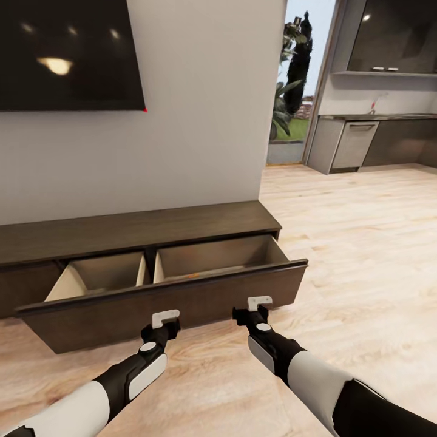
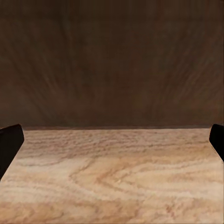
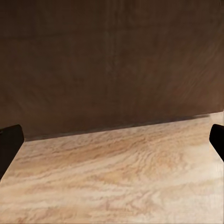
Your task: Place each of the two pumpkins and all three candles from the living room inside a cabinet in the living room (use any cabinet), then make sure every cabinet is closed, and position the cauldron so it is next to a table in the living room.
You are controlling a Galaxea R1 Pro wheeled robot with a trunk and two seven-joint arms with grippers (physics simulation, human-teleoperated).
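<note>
The long dark-brown cabinet (image 1: 139, 230) stands against the white wall (image 1: 200, 121) under a black screen (image 1: 70, 51), its wide pull-out front (image 1: 182, 303) drawn open over the pale wooden floor (image 1: 364, 243), showing two light wooden compartments. Both arms reach toward that front: the left gripper (image 1: 165, 318) and the right gripper (image 1: 260, 303) are just before it. Each wrist view has dark fingertips (image 2: 9, 140) (image 3: 9, 142) spread wide at the edges, holding nothing.
</note>
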